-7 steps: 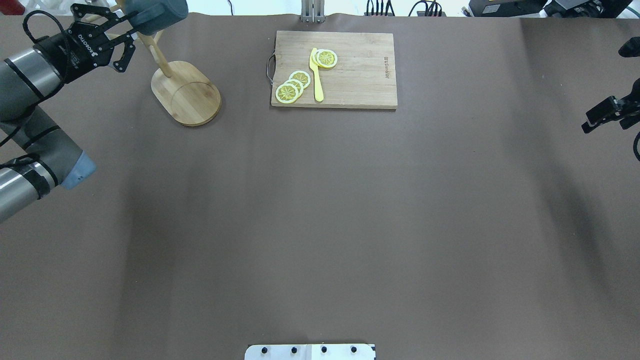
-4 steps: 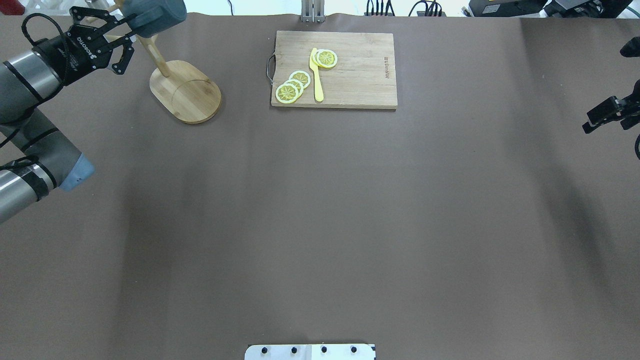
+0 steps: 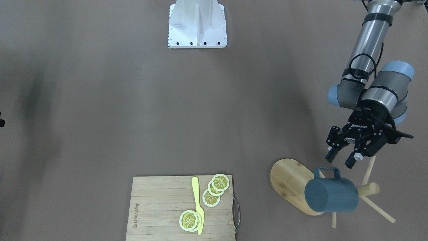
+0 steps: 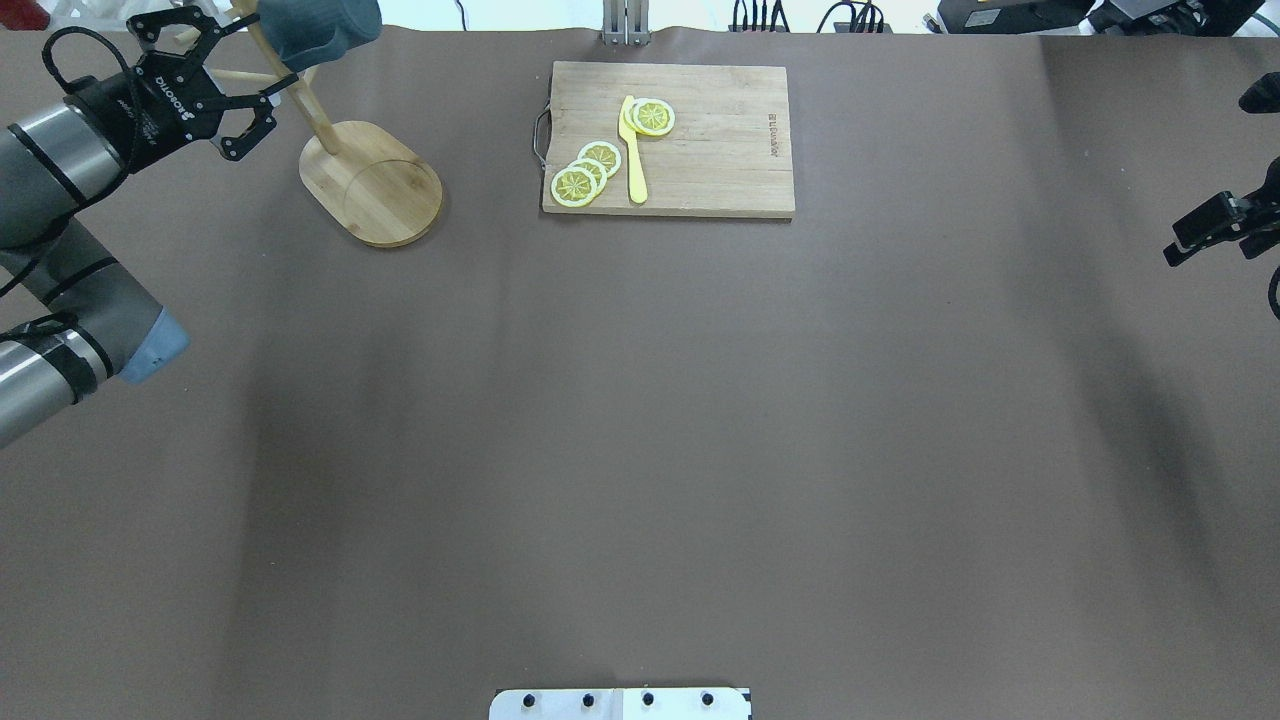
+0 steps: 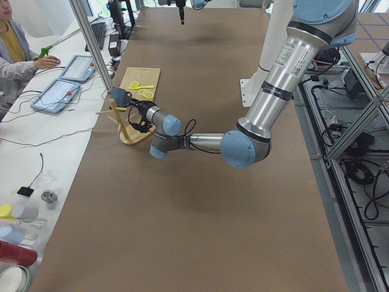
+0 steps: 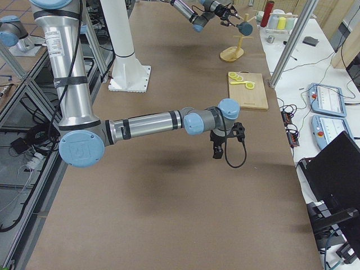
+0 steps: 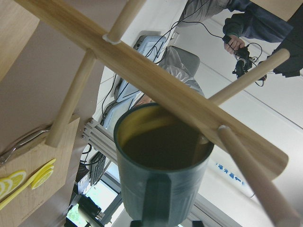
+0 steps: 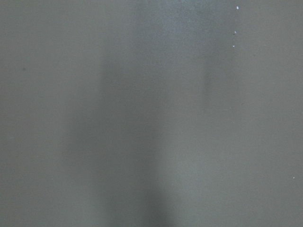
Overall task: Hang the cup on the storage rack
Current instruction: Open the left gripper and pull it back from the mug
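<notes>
Starting at the left gripper (image 3: 340,160), its jaws stand spread apart and hold nothing. The fingertips are just short of the cup (image 3: 331,195) and do not touch it. The cup lies straight ahead of the open jaws, on the side away from the robot. Its loop handle is turned back toward the fingertips.

The cup sits off the table, up on the rack (image 3: 287,177). Its long axis is roughly level and runs across the gripper's line of approach. The closed bottom points away from the post and the mouth faces it. In the left wrist view a thin peg seems to run into the mouth rather than through the handle, though that is hard to say for sure. Another peg passes close beside one finger.

By this reading the hanging is done or nearly so. What remains is a straight retreat along the gripper's own axis, so that no finger hooks the handle or that peg.

Farther along the table is the cutting board (image 3: 160,207). The right gripper (image 6: 216,151) hangs well away, and I cannot tell whether its jaws are apart or together.
</notes>
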Motion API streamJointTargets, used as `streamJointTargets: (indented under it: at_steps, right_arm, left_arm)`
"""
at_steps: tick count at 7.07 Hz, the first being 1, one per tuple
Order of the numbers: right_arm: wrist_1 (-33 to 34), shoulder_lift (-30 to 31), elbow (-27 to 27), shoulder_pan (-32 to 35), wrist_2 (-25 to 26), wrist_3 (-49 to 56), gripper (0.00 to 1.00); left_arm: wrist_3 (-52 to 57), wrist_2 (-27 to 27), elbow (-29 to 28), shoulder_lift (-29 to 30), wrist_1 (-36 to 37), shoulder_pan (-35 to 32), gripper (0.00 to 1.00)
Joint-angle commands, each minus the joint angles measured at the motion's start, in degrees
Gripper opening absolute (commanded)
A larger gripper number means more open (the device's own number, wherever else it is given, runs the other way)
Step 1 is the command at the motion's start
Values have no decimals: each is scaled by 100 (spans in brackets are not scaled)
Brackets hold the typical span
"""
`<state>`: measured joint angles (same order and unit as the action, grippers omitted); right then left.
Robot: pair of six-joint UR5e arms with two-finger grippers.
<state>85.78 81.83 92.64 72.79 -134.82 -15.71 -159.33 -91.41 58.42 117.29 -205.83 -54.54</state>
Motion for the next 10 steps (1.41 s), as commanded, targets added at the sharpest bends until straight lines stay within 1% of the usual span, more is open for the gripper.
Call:
streamJointTargets:
  at_steps: [1,2,3,4,5,6,7,8,9,10]
  right_arm:
    - [0,-9,0,-1,0,-2,100]
    - [0,-18,0,-1,0,-2,100]
    - [-17,-18,17,60,-9,15,100]
    - [-9,-18,157,165,-9,15,100]
    - [-9,26,280,296,-9,33,100]
    - [-35,96,368,367,0,68,100]
    - [-61,105,404,403,52,77,100]
    - [-70,140,413,490,79,94,100]
    - [-79,132,404,578,184,103,100]
    - [-79,141,404,640,306,164,100]
  left_arm:
    - [60,-17,352,-223,-9,-4,97]
    - [173,-26,642,-442,-9,-12,97]
    - [644,-35,914,-671,-18,-4,97]
    - [1545,-43,1161,-882,-27,-4,97]
    - [2642,-70,1267,-1066,-97,5,97]
    - [3375,-305,1277,-1138,-115,5,97]
    - [4026,-429,1408,-1269,-115,-4,97]
    - [4955,-430,1514,-1505,-115,-12,97]
    - [6147,-413,1584,-1690,-98,-39,97]
    - [6969,-387,1620,-1771,-80,-152,97]
